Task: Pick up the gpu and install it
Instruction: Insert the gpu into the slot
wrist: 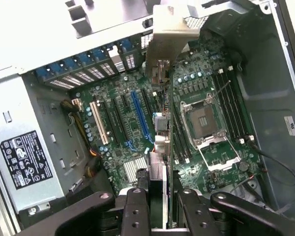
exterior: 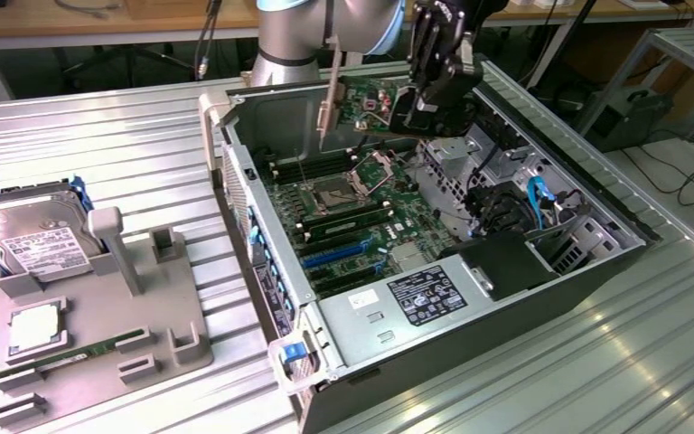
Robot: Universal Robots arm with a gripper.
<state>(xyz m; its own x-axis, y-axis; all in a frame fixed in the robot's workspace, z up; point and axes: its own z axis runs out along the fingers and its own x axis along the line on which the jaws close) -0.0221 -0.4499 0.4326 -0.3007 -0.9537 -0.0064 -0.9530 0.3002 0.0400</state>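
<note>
The gpu [exterior: 365, 104] is a flat card with a circuit-board face and a pale metal bracket strip at one end. It hangs upright in the air above the open computer case [exterior: 588, 271], over the motherboard's far end. My gripper [exterior: 429, 101] is shut on the card's edge away from the bracket. The wrist view looks along the gpu [wrist: 163, 128] edge-on, with the fingers [wrist: 137, 214] clamped on either side of it and the bracket pointing at the case's rear slots. Below lie the motherboard's blue slot [wrist: 140, 115] and white slot [wrist: 99, 123].
Inside the case are the processor socket [exterior: 329, 192], a power supply [exterior: 426, 294] with a label, and blue cables [exterior: 538, 203]. On the exterior view's left, a grey fixture [exterior: 142, 344] holds a hard drive [exterior: 40, 240], a green memory stick [exterior: 64, 357] and a chip [exterior: 33, 330].
</note>
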